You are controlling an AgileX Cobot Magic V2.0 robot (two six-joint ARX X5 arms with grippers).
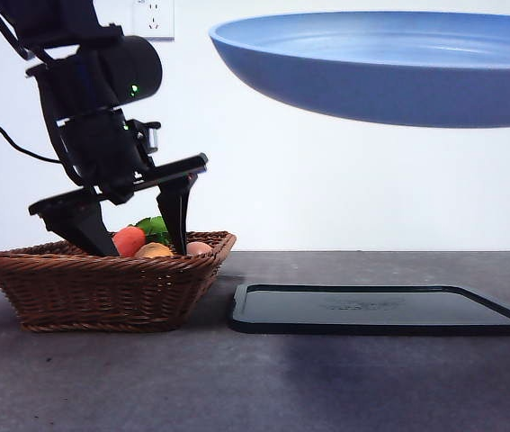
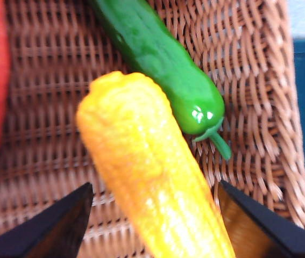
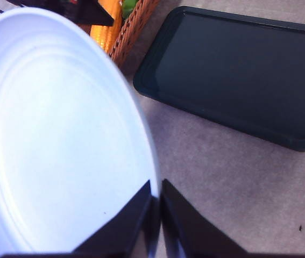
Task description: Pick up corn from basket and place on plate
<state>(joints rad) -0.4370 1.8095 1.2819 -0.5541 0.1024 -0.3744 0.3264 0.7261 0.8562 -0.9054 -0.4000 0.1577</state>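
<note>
Left gripper point(image 2: 152, 226) is reaching into the basket point(image 2: 50, 107), jaws spread either side of the corn point(image 2: 147, 177) lying lengthwise between them beside the green chili pepper. Right gripper point(image 3: 156, 215) is pinching the plate's point(image 3: 61, 134) rim, aloft.

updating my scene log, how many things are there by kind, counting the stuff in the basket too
corn: 1
green chili pepper: 1
carrot: 1
pale round item: 1
wicker basket: 1
light-blue plate: 1
black tray: 1
total: 7
</note>
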